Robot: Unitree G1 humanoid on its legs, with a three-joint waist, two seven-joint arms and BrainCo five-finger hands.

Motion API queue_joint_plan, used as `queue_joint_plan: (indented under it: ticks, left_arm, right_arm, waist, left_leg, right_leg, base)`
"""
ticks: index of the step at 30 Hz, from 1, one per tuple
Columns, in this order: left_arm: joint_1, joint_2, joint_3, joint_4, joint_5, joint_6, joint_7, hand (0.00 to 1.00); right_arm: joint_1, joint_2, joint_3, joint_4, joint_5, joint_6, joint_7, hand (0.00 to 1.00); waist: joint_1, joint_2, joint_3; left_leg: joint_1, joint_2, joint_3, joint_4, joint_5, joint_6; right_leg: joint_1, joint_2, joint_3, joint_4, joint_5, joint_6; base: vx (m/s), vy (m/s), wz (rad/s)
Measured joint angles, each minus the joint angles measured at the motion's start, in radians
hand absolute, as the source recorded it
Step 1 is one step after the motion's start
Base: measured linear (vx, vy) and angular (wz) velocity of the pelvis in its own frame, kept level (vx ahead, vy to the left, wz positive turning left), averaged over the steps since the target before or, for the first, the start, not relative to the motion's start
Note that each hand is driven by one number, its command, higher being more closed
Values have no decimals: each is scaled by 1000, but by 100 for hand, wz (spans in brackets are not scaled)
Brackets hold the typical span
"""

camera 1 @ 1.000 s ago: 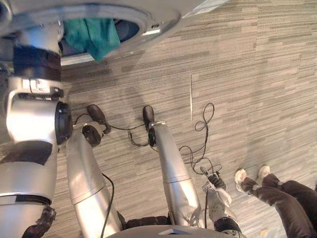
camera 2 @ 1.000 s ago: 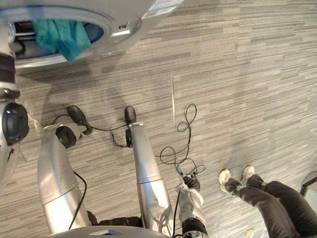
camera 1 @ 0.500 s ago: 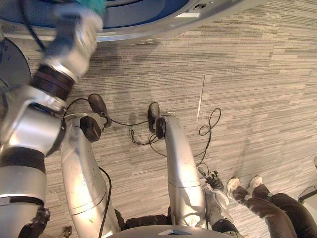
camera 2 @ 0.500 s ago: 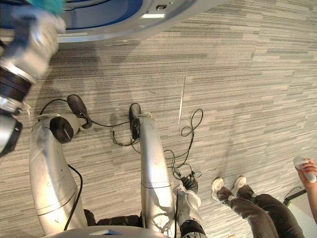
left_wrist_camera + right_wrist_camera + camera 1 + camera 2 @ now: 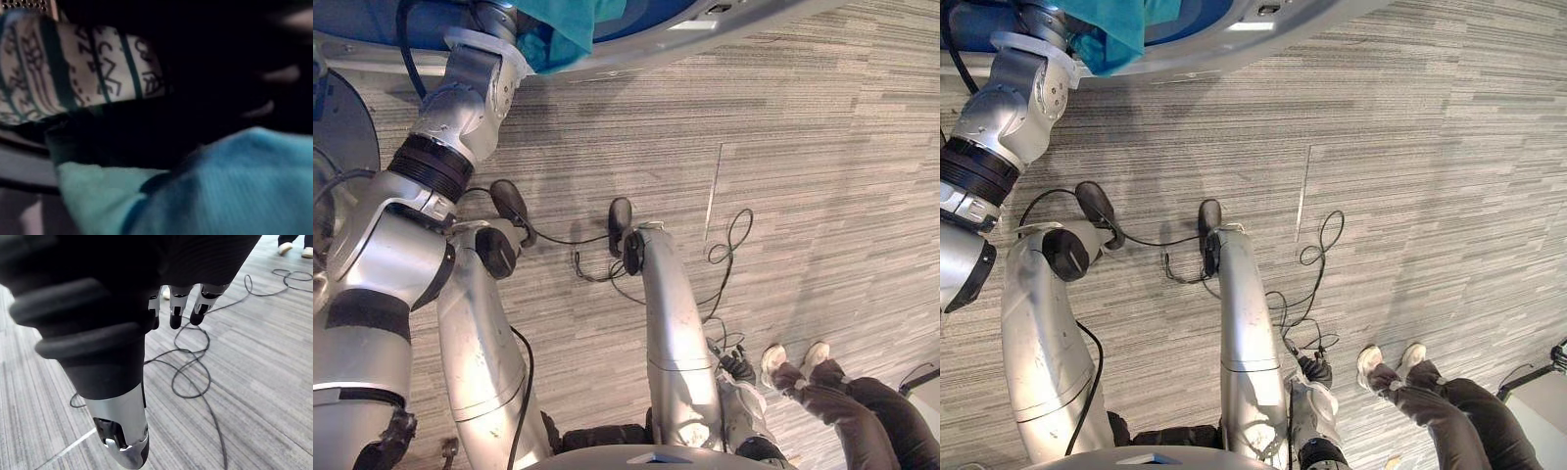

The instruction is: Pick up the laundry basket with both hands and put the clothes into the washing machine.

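Looking down from the robot's head, the round mouth of the washing machine [image 5: 1293, 29] sits at the far edge of the scene. A teal cloth [image 5: 570, 29] lies in that mouth, and a loose corner hangs out over the silver rim toward the floor.

The left arm [image 5: 460, 98] stretches up and forward, and its far end disappears under the cloth. The left hand is covered there, so it cannot be told whether it grips the cloth or only presses on it.

From the left wrist, very close and dark, the teal cloth lies next to a pale cloth with a dark green pattern [image 5: 73, 68]. The clothes are therefore at or inside the opening.

The right hand [image 5: 175, 308] hangs low at the robot's right side, well away from the machine. Its fingers [image 5: 203, 308] are straight, relaxed and holding nothing.

The left hand is much nearer to the cloth. The cloth drapes from inside the machine outward across the rim, so the coming move probably means pushing the loose corner inward past the rim.

The floor [image 5: 822, 147] is grey striped carpet. A person's legs [image 5: 847, 401], in dark trousers and white shoes, are near the right hand.
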Motion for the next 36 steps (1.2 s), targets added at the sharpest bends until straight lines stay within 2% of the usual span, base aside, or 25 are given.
queue_joint_plan:
  ticks: [3,5,6,7,8,10,11,12,13,14,16,19,22,23,24,25,29,31,33,35,36]
  left_arm:
    - [-18,4,6,0,-17,-8,-35,100]
    - [-18,-1,93,3,-193,-32,-58,100]
    - [-21,-9,167,5,-258,-31,-49,100]
    - [-57,-15,322,35,-417,-24,-18,100]
    - [-104,-5,390,78,-596,-34,7,100]
    - [-195,19,393,119,-1120,-111,25,100]
    - [-215,17,393,118,-1263,-140,18,100]
    - [-247,8,407,100,-1554,-200,9,0]
    - [-255,3,417,98,-1609,-217,7,0]
    - [-260,1,436,98,-1618,-231,14,0]
    - [-260,10,439,104,-1600,-232,20,0]
    - [-260,27,425,103,-1357,-169,12,0]
    - [-261,57,340,94,-994,-90,39,0]
    - [-258,56,300,76,-758,-38,56,0]
    - [-250,56,276,60,-655,-20,60,0]
    - [-235,53,230,48,-473,-1,51,0]
    - [-155,28,96,34,-143,29,-27,0]
    - [-93,27,-23,0,-45,16,-62,0]
    - [-22,14,-91,-20,-29,-41,-70,0]
    - [-25,-5,-87,-18,-14,-43,-99,0]
    - [-6,-23,-42,-15,-19,-44,-117,0]
  right_arm:
    - [0,-1,0,-2,0,0,2,0]
    - [0,-1,-7,-8,5,0,6,0]
    - [0,0,-12,-15,9,2,7,0]
    - [0,8,-28,-37,24,7,7,0]
    - [0,14,-43,-48,27,12,7,0]
    - [1,18,-55,-48,31,37,2,0]
    - [1,19,-60,-49,31,47,-1,0]
    - [1,26,-82,-51,30,57,-11,0]
    - [1,28,-89,-52,30,58,-15,0]
    - [1,31,-91,-59,26,60,-29,0]
    - [1,34,-91,-69,21,65,-33,0]
    - [1,35,-91,-80,20,70,-31,0]
    - [2,31,-76,-78,19,67,-25,0]
    - [3,27,-64,-79,6,63,-22,0]
    - [3,25,-60,-78,-7,56,-20,0]
    - [6,19,-38,-79,-18,42,-3,0]
    - [6,3,9,-79,-17,25,14,0]
    - [10,2,7,-80,-16,22,16,0]
    - [13,0,8,-85,-17,20,16,0]
    - [14,1,9,-93,-17,20,14,0]
    - [19,4,9,-121,-17,19,13,0]
  waist:
    - [3,1,0]
    - [11,1,0]
    - [12,1,0]
    - [9,0,0]
    - [3,0,0]
    - [6,0,0]
    - [8,0,0]
    - [9,0,0]
    - [8,0,0]
    - [1,0,0]
    - [-6,0,0]
    - [-7,0,0]
    - [-8,0,0]
    - [-8,1,0]
    - [-8,1,0]
    - [-7,1,0]
    - [-8,2,0]
    - [-5,5,1]
    - [2,7,2]
    - [8,7,2]
    - [12,9,2]
  left_leg:
    - [0,1,4,0,1,1]
    - [0,5,15,-5,5,6]
    - [-2,10,16,-5,8,11]
    - [-5,16,17,-5,13,19]
    - [-6,17,14,-5,17,23]
    - [-6,18,12,-7,17,19]
    - [-7,18,12,-7,17,19]
    - [-8,17,13,-7,17,19]
    - [-8,17,13,-7,16,19]
    - [-8,17,14,-6,14,18]
    - [-8,17,16,-5,13,17]
    - [-7,18,16,-4,13,17]
    - [-5,20,16,-2,13,18]
    - [-5,20,16,-2,16,23]
    - [-5,19,16,-2,16,23]
    - [-5,18,16,-3,16,23]
    - [0,7,16,-12,16,22]
    - [5,-9,19,-35,21,14]
    - [22,-12,18,-54,28,11]
    - [40,-14,19,-71,36,12]
    - [61,-15,19,-93,43,9]
  right_leg:
    - [-2,-4,1,0,2,2]
    - [-12,-1,7,0,8,-1]
    - [-15,2,8,0,10,-1]
    - [-20,5,7,0,20,6]
    - [-21,7,5,0,22,5]
    - [-21,9,3,-2,23,4]
    - [-21,8,2,-2,23,4]
    - [-20,7,2,-4,23,4]
    - [-19,7,3,-6,23,5]
    - [-18,7,4,-8,24,6]
    - [-19,7,6,-9,24,6]
    - [-19,7,6,-5,24,6]
    - [-18,6,6,-4,24,6]
    - [-18,5,5,-4,24,7]
    - [-17,4,5,-4,24,7]
    - [-16,3,4,-4,24,7]
    - [-10,-6,0,-8,24,7]
    - [-8,-18,0,-18,23,6]
    - [10,-20,-7,-38,26,4]
    - [29,-21,-11,-54,30,2]
    - [52,-21,-16,-79,37,-4]
  base:
    - [0,0,0]
    - [-7,-14,-5]
    - [-16,-27,-11]
    - [-15,-23,-10]
    - [-18,-26,-6]
    - [0,0,0]
    - [0,0,0]
    - [0,0,0]
    - [5,20,-3]
    - [3,19,-4]
    - [1,11,-2]
    - [0,0,0]
    - [0,0,0]
    - [0,0,0]
    - [0,0,0]
    - [0,0,0]
    - [-7,9,7]
    - [-5,5,17]
    - [6,1,10]
    - [9,-8,8]
    - [6,-9,6]
